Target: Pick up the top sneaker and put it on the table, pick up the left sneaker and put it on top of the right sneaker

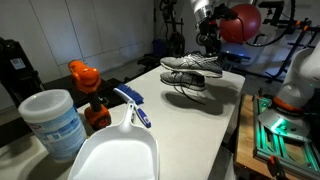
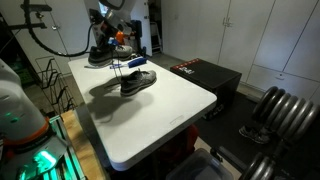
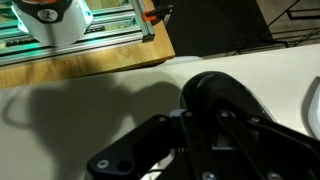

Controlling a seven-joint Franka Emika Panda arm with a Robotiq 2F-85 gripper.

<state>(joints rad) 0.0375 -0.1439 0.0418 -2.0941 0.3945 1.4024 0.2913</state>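
Under my gripper (image 1: 207, 46): held sneaker (image 1: 190, 63), fingers clamped on its collar; second sneaker (image 1: 186, 82) rests on the table below it, I judge.

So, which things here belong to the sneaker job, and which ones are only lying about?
Job: upper sneaker, held by the gripper; second sneaker, resting on the table.
Lying about: white dustpan; blue-handled tool; orange-topped drill; white tub; red ball.
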